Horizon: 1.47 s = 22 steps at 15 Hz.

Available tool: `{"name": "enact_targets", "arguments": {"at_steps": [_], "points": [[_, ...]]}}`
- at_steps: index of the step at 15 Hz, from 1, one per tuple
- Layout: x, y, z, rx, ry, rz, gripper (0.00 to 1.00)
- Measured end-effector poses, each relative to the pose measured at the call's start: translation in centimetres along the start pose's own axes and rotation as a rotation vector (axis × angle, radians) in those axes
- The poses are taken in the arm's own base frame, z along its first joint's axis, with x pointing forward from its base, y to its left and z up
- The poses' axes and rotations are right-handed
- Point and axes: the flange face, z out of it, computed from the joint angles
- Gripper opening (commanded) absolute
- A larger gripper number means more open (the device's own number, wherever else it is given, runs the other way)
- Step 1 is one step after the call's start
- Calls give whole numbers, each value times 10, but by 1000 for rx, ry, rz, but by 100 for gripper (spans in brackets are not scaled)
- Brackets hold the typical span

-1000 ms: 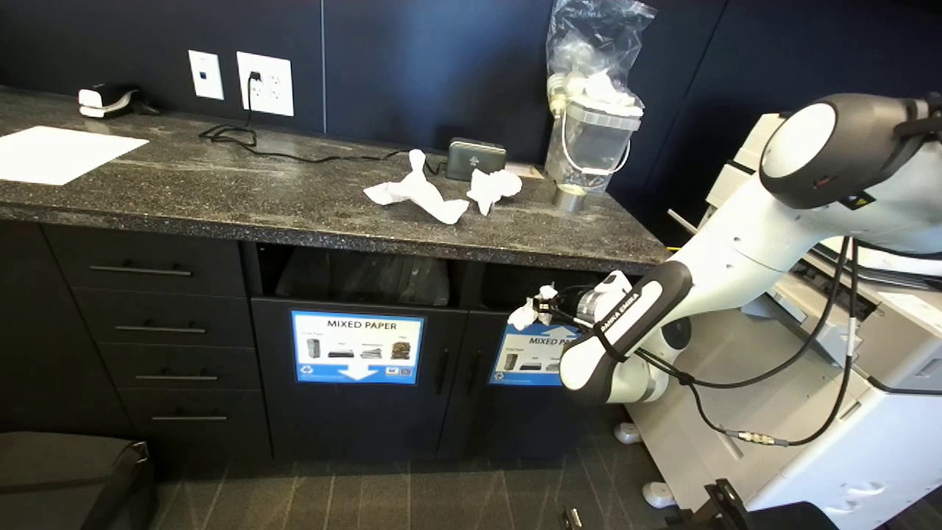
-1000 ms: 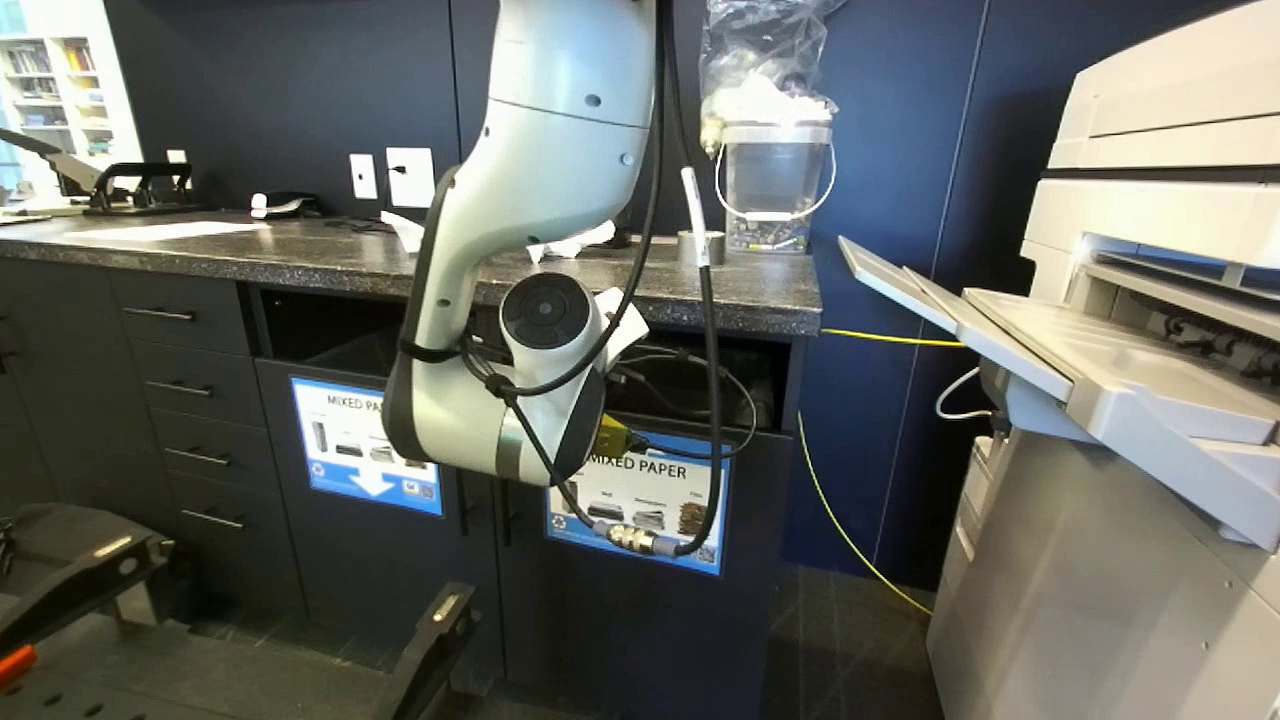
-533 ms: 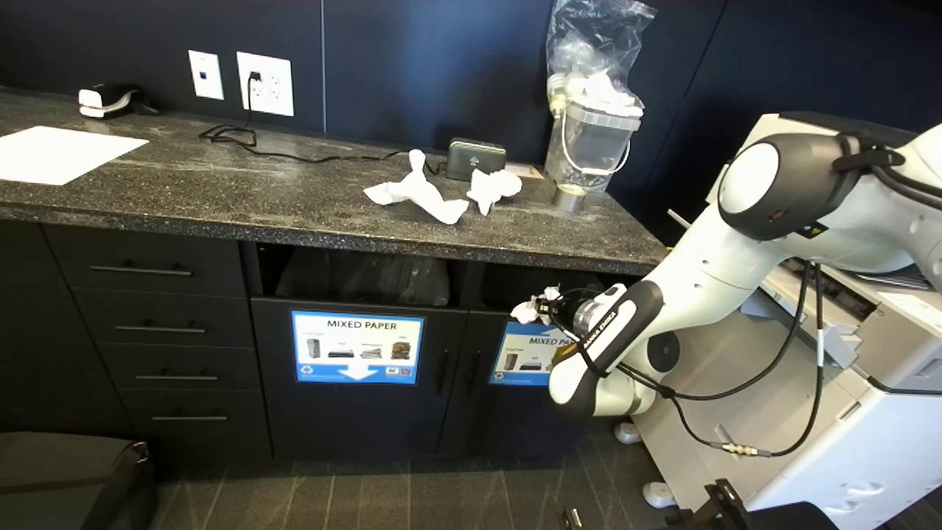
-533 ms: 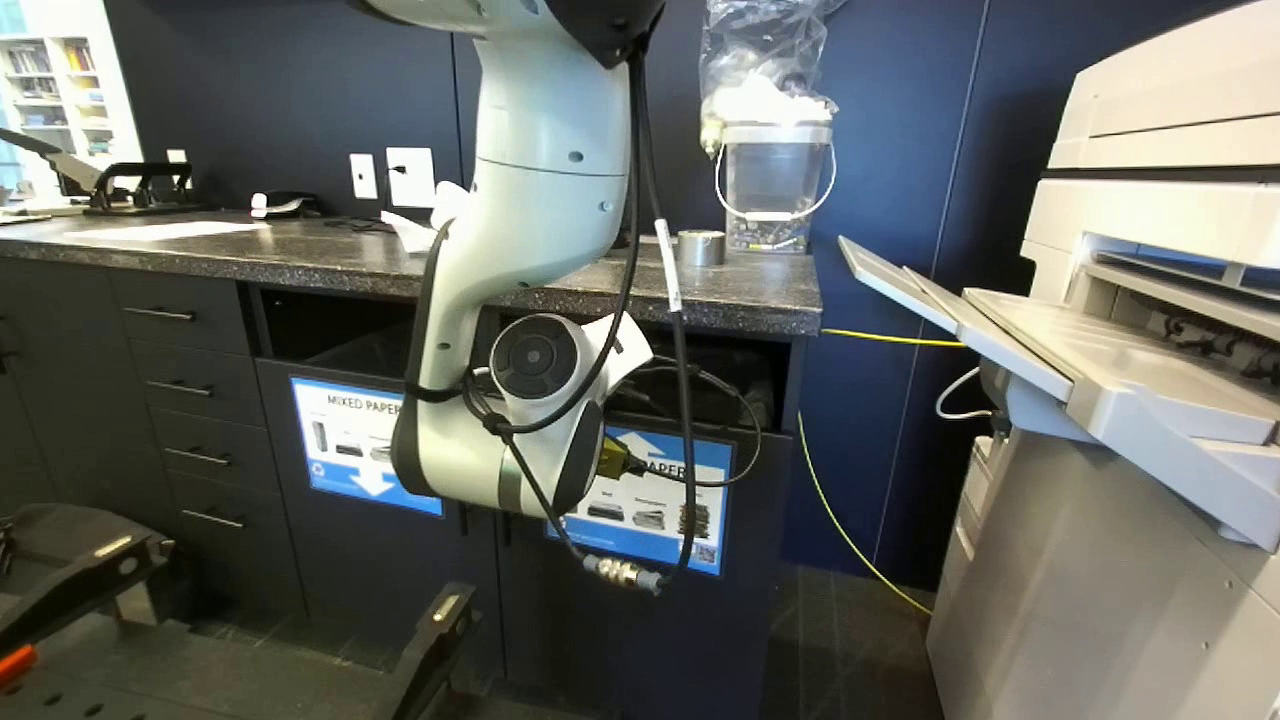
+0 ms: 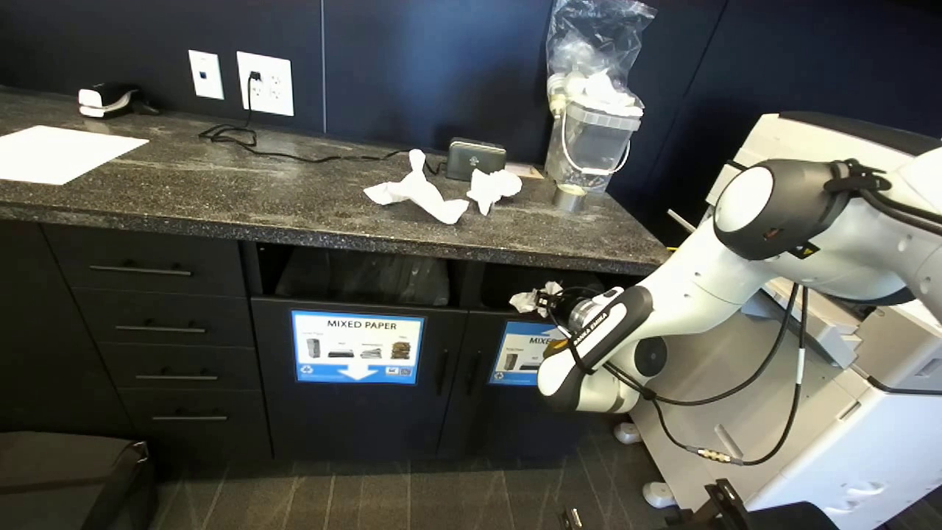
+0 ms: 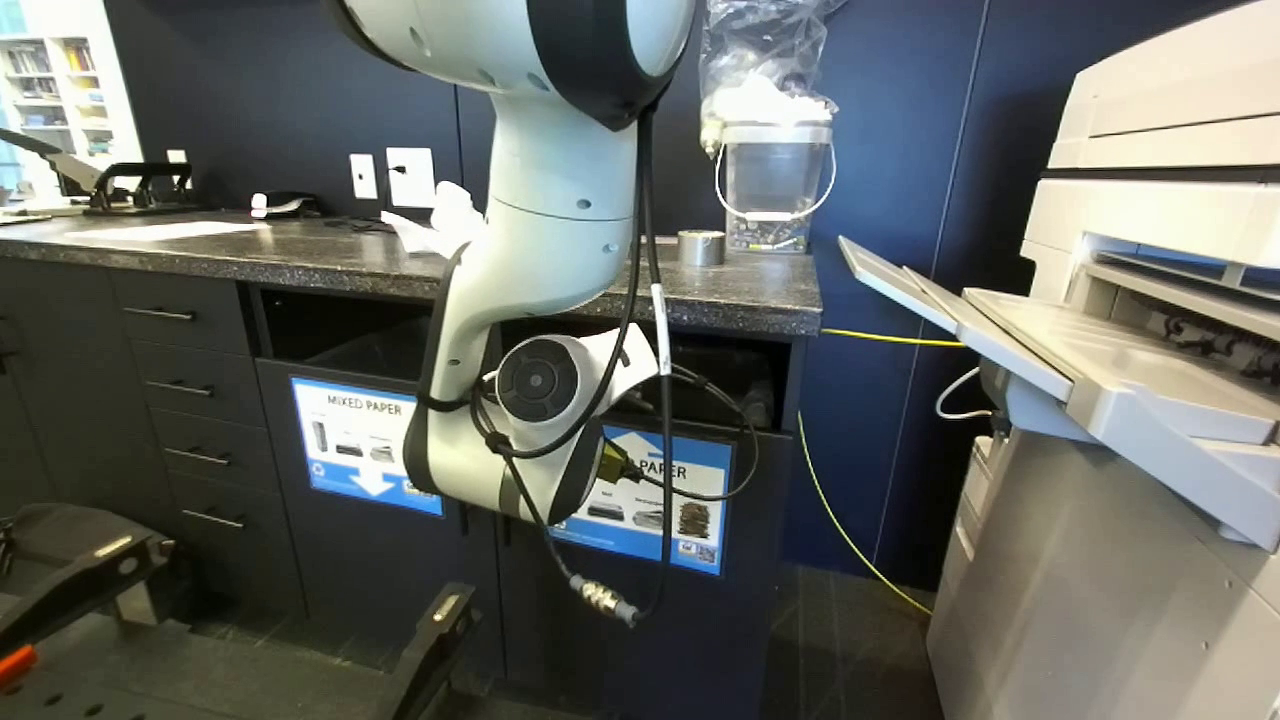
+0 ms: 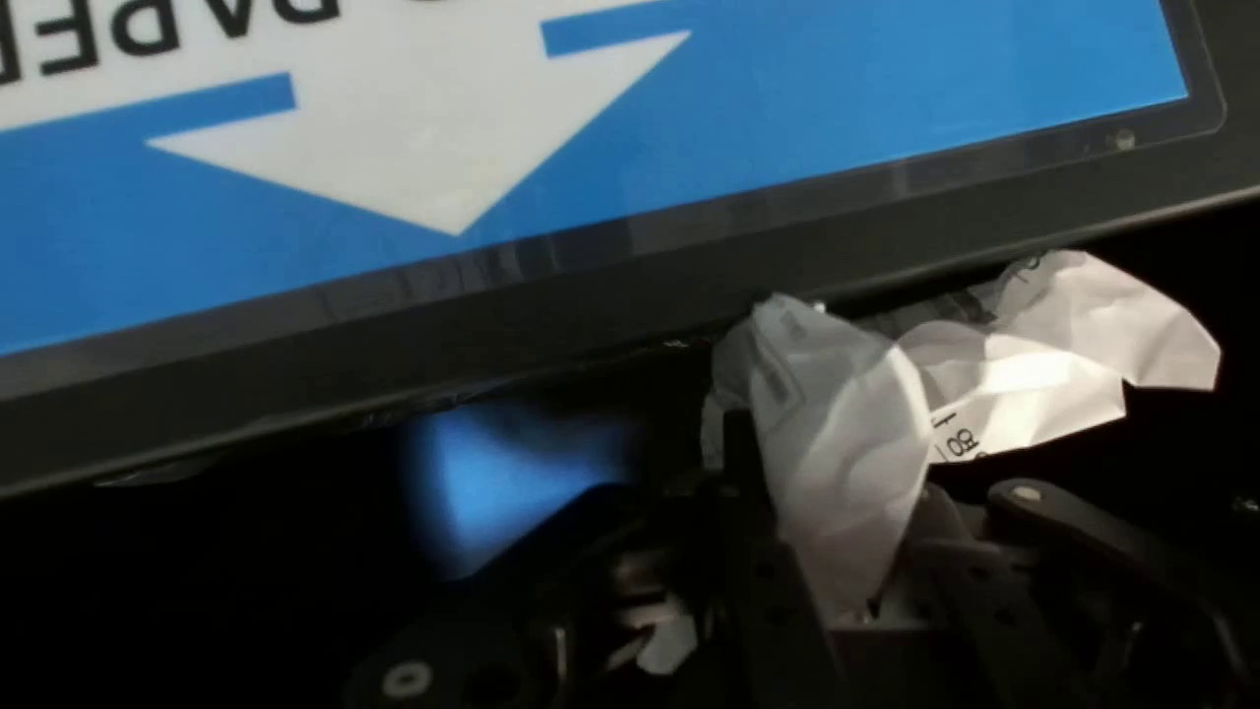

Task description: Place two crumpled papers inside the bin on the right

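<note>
Well, I have one crumpled paper (image 7: 847,414) pinched between my fingers (image 7: 773,591).
I hold it at the right-hand bin opening (image 5: 504,278), whether inside it I cannot tell; a twisted paper (image 5: 417,191) and a balled paper (image 5: 490,188) lie close together on the counter (image 5: 294,199) above.

Arm (image 5: 868,232): links (image 5: 699,283) off-white, smooth, rounded. Joint housing (image 5: 798,199) dark grey, with round white cap (image 5: 745,199) and small yellow triangle (image 5: 807,251) on black. Lettering (image 5: 591,329) reads "FRANKA EMIKA". Dark grey disc (image 6: 537,379) set in white. Black strap (image 6: 440,404). Cables (image 6: 667,450) black, one with white sleeve (image 6: 661,330); brass-coloured connector (image 5: 712,455). Hand (image 7: 842,492) black, jointed, with pale round heads (image 7: 407,679) (screws or pins, cannot tell).
</note>
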Motion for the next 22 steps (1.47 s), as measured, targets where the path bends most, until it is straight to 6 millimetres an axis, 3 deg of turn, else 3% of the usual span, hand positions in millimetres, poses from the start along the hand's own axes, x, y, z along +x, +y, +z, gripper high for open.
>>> {"name": "enact_targets", "arguments": {"at_steps": [9, 14, 19, 20, 22], "points": [[-5, 4, 28, 2, 69, 69, 6], [-16, -4, 42, 18, 83, 73, 6], [-14, -14, 46, 16, 91, 72, 5], [-13, -15, 46, 14, 93, 72, 32], [-13, -17, 47, 14, 96, 73, 39]]}}
